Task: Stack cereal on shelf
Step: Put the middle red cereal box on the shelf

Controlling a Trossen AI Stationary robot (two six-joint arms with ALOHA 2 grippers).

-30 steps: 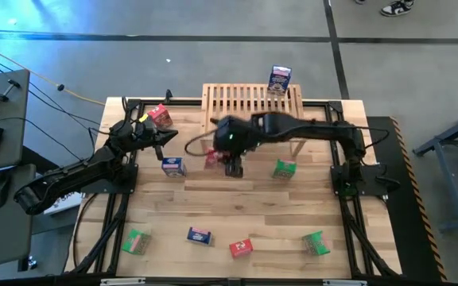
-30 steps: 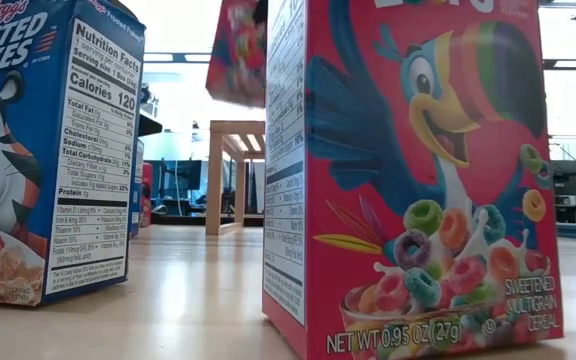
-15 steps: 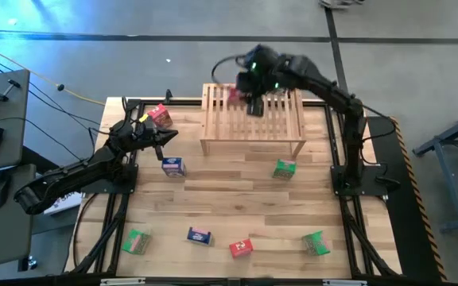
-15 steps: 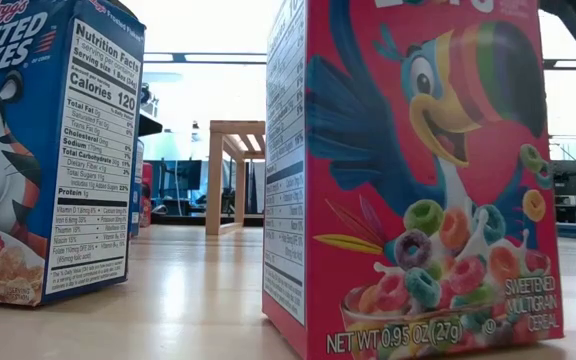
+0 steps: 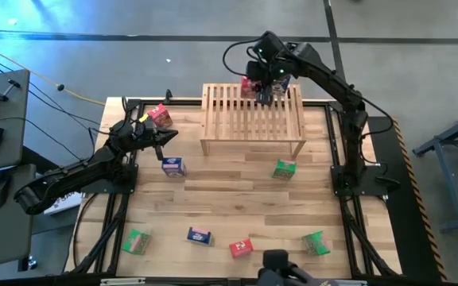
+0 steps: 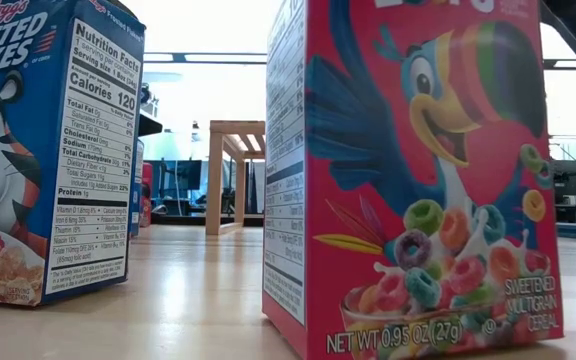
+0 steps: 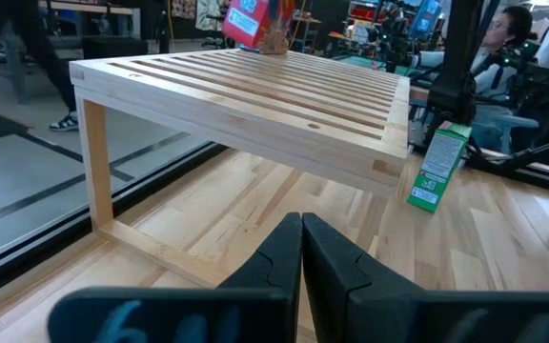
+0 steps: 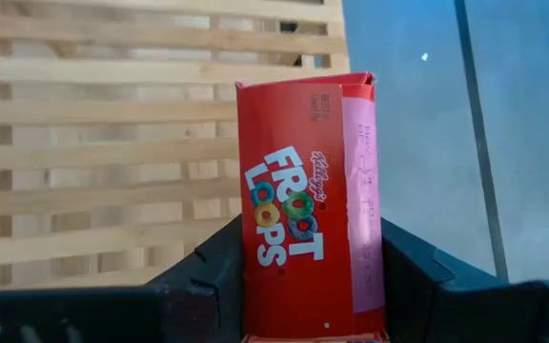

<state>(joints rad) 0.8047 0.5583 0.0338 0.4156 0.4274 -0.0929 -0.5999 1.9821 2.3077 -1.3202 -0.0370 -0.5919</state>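
L gripper (image 5: pixel 168 136) sits at the table's left side, fingers (image 7: pixel 298 250) pressed together, nothing between them; a red box (image 5: pixel 161 116) stands just behind it at the table edge and a blue-and-white box (image 5: pixel 173 166) lies just in front of it on the table top (image 5: pixel 237 202). Ahead of L gripper, to its right, stands the shelf (image 5: pixel 253 119), a light-wood slatted rack at the back-centre of the table. R gripper (image 5: pixel 262 90) hangs over the middle of the shelf's back edge, jaws clamped on a red Froot Loops box (image 8: pixel 310 211), one finger on each side of the box; the slats lie directly below the box, and the box's far end reaches past the rack's back edge. A blue box (image 5: pixel 280 79) stands just beside R gripper on the shelf's rear right corner. Nearer the front from R gripper, past the shelf's front leg, a green box (image 5: pixel 284 168) lies on the table. Along the front edge, L to R: green box (image 5: pixel 137 241), blue box (image 5: pixel 199 235), red box (image 5: pixel 241 248), green box (image 5: pixel 315 242), well apart from both grippers.
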